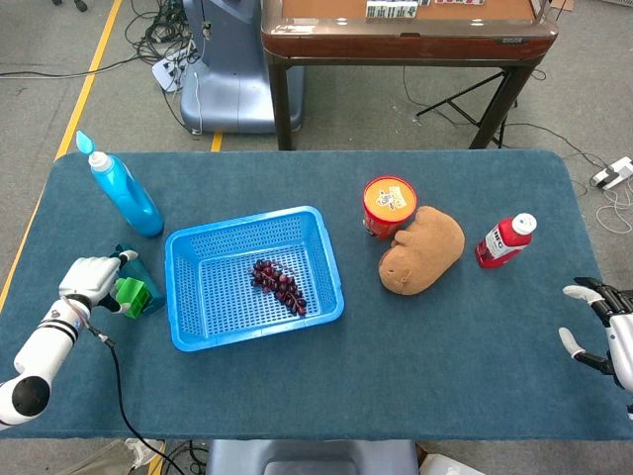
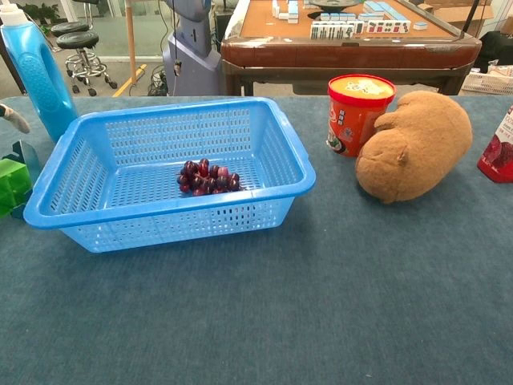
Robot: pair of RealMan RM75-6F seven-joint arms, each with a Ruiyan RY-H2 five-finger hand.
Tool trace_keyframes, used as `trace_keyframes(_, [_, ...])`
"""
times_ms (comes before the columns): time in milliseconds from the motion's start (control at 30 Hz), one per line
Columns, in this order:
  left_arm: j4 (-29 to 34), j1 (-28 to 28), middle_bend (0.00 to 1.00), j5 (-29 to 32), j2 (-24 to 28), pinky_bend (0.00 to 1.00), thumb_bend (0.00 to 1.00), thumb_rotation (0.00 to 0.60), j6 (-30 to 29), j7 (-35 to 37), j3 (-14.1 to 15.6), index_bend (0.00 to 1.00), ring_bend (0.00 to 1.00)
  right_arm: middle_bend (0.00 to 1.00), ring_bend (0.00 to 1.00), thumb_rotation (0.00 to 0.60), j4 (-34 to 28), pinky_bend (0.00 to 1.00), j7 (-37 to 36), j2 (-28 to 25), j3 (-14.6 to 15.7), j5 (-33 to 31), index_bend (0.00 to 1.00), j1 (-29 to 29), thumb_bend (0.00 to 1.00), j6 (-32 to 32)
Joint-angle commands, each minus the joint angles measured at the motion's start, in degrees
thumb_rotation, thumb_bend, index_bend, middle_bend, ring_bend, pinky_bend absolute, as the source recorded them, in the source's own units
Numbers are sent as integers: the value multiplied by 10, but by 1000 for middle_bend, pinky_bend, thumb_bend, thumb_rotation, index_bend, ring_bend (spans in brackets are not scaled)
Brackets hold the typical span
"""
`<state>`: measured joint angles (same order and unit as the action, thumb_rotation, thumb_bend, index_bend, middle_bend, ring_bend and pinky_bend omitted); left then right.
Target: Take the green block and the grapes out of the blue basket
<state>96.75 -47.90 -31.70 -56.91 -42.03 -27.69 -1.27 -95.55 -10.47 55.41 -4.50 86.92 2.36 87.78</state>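
The green block (image 1: 132, 294) is outside the blue basket (image 1: 337, 269), low over the table just left of it, and my left hand (image 1: 91, 279) holds it, with one finger raised. The chest view shows the green block (image 2: 11, 184) at the far left edge beside the basket (image 2: 160, 211), with only that finger tip visible above it. A bunch of dark purple grapes (image 1: 280, 284) lies on the basket floor right of centre, also seen as grapes (image 2: 207, 178) in the chest view. My right hand (image 1: 601, 332) hovers open at the table's far right edge, holding nothing.
A blue spray bottle (image 1: 121, 188) stands behind the left hand, and a dark teal holder (image 2: 25, 157) sits against the block. Right of the basket are a red tub (image 1: 389, 205), a brown plush toy (image 1: 423, 249) and a red bottle (image 1: 505, 239).
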Motion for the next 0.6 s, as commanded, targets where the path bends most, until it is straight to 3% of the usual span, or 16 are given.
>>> trace_keyframes(33, [21, -1, 848, -13, 7, 878, 241, 600, -29, 0, -2, 0, 778, 215, 227, 600, 0, 297, 0, 0, 0, -1, 287, -1, 275, 1])
trace_keyframes(233, [56, 34, 816, -146, -10, 877, 241, 600, -165, 23, -30, 0, 754, 215, 227, 600, -1, 298, 1, 0, 1, 2, 287, -1, 275, 1])
trace_keyframes(300, [67, 40, 813, -181, -11, 877, 241, 600, -179, 37, -36, 0, 750, 215, 227, 600, -1, 298, 2, 0, 1, 3, 286, -1, 275, 1])
trace_keyframes(600, [45, 2, 811, -295, -39, 877, 241, 600, -96, 99, -57, 130, 747, 215, 227, 600, -3, 298, 2, 0, 3, 9, 286, -2, 275, 4])
